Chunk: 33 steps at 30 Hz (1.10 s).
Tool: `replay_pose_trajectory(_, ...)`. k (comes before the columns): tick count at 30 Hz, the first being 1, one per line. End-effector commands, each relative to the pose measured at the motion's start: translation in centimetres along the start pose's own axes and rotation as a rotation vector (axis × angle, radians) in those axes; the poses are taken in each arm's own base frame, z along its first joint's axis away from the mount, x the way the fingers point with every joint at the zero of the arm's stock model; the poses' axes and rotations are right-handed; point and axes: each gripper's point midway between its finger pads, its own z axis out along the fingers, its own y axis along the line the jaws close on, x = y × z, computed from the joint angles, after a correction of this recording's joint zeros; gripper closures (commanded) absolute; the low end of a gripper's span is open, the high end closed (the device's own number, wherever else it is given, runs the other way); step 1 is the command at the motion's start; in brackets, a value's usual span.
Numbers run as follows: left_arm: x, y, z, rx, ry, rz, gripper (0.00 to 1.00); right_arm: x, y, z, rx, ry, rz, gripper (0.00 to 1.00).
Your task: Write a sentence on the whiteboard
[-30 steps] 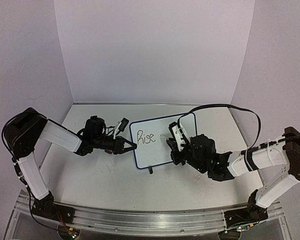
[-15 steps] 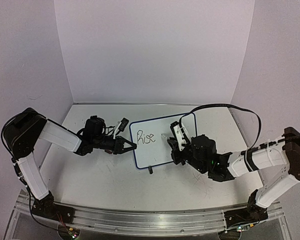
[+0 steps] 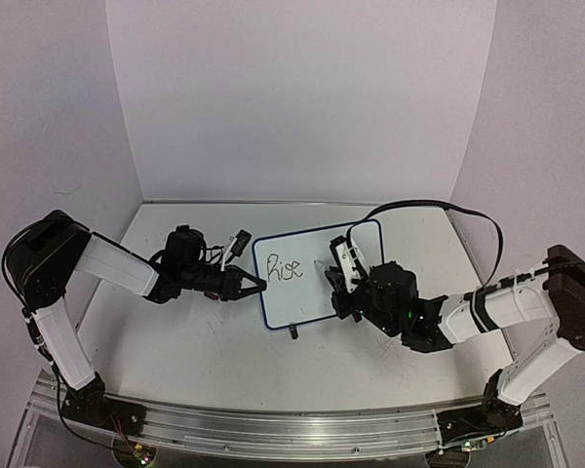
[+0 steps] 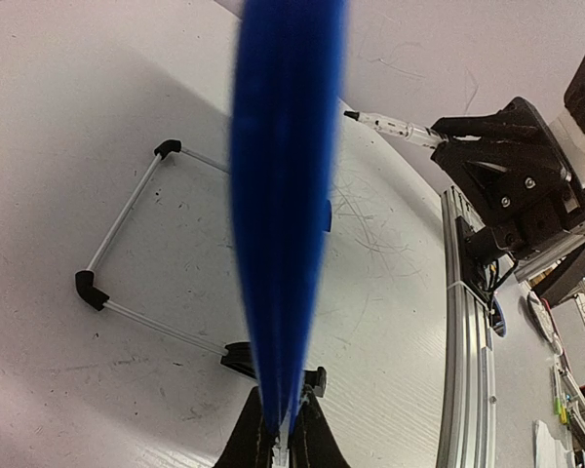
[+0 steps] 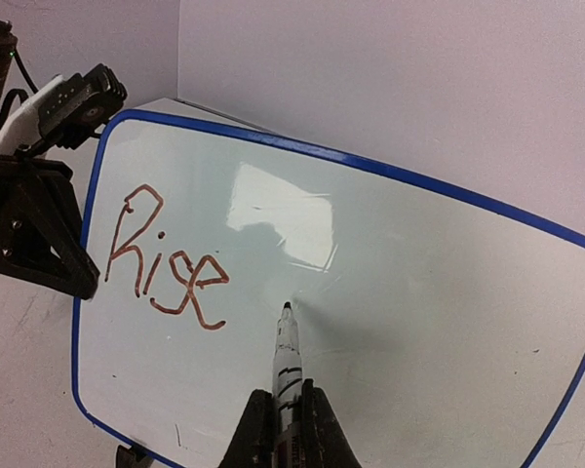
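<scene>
The whiteboard (image 3: 312, 297) stands tilted at mid-table, blue-rimmed, and its face fills the right wrist view (image 5: 429, 292). Of the sentence, only the word "Rise" (image 5: 166, 258) shows, at the board's upper left (image 3: 285, 268). My left gripper (image 3: 258, 285) is shut on the board's left edge, a blurred blue strip (image 4: 283, 195) rising from the closed jaws of that gripper (image 4: 285, 434). My right gripper (image 5: 285, 419) is shut on a white marker (image 5: 287, 356). The marker's dark tip is just right of and below "Rise". Whether it touches the board I cannot tell.
The board's wire stand (image 4: 127, 253) and a black clip foot (image 3: 293, 331) rest on the scuffed white tabletop. White walls close in on three sides. An aluminium rail (image 3: 273, 429) runs along the near edge. A black cable (image 3: 439, 207) loops above the right arm.
The right arm has shifted slightly to the left. The writing reads the same. The left arm and the board have not moved.
</scene>
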Motion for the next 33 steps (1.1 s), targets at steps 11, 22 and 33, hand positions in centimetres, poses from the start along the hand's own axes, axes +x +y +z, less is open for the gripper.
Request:
replay_pose_trajectory(11, -0.4, 1.2, -0.3, -0.079, -0.001, 0.004, 1.0, -2.0, -0.6, 1.4, 0.036, -0.047, 0.036, 1.0)
replay_pose_trajectory(22, -0.5, 1.2, -0.4, -0.079, -0.004, 0.005, 1.0, -1.8, 0.1, 1.9, 0.006, -0.034, 0.026, 1.0)
replay_pose_trajectory(33, -0.6, 1.1, -0.5, -0.082, -0.007, 0.009, 1.0, -1.1, 1.0, 1.8, -0.042, -0.011, 0.028, 1.0)
